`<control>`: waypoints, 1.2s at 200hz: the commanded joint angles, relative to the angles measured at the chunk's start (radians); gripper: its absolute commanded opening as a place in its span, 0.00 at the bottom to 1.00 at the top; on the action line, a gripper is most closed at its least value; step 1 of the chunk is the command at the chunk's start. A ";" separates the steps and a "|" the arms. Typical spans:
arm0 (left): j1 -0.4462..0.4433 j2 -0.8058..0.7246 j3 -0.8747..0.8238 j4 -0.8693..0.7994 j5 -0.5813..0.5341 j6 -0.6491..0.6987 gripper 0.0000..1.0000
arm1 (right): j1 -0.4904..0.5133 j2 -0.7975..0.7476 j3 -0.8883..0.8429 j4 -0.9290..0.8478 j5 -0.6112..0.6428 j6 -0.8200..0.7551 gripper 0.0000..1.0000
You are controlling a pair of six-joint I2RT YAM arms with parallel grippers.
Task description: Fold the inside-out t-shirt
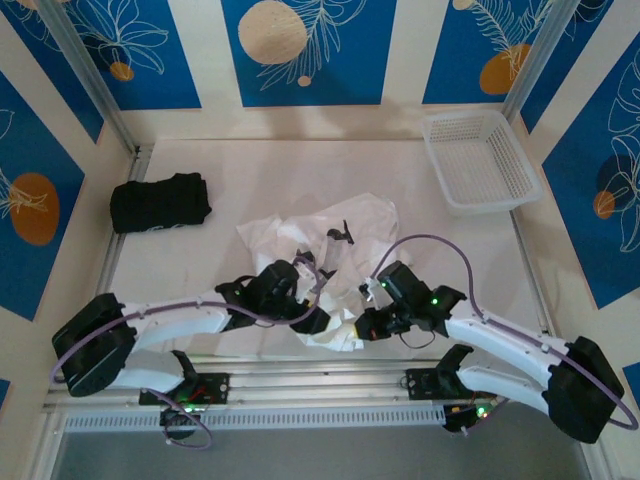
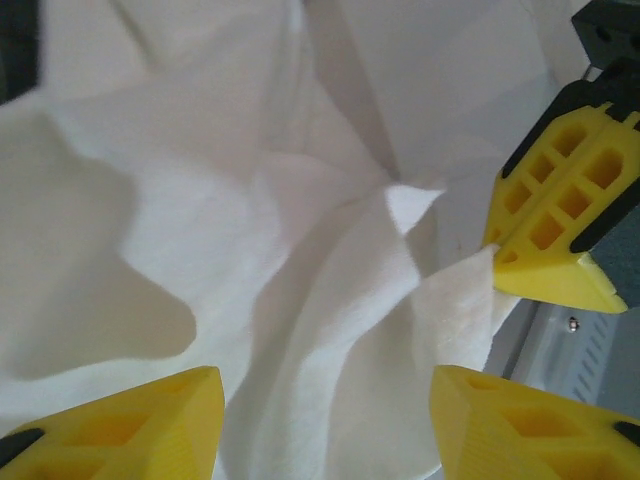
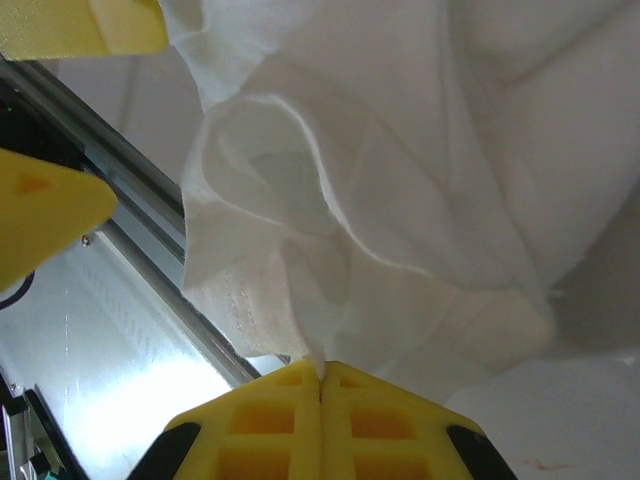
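A white short-sleeved t-shirt of thin soft cloth is seen crumpled on the pale desk, near the middle and towards the near edge, with its nearest fold drawn out to the desk's front between the two arms. That near fold is clamped by the right pincer, whose yellow fingers are pressed flat together with a pinch of hemmed cloth rising from the seam between them; the cloth above it is bunched into a loose open loop. The left pincer is held just beside it with its yellow fingers well apart; a ridge of the t-shirt is seen running down into the gap between them, but no clamping on it is shown. In the left wrist view the tips of the right pincer are found at the right, closed on a corner of the same cloth. A grey metal rail at the desk's front edge is visible beneath the hanging fold. A black folded garment is laid at the left of the desk, well apart from the t-shirt, and a white plastic lattice basket is placed at the far right corner.
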 commanded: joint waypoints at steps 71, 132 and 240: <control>-0.055 0.197 0.170 0.032 -0.141 0.082 0.12 | 0.005 -0.111 -0.035 -0.005 -0.006 0.015 0.00; 0.130 0.080 0.267 -0.012 -0.026 0.169 0.01 | 0.010 -0.155 0.030 0.086 0.011 -0.178 0.00; 0.225 0.202 0.356 -0.075 0.040 0.246 0.21 | -0.093 0.033 0.072 0.127 0.126 -0.192 0.00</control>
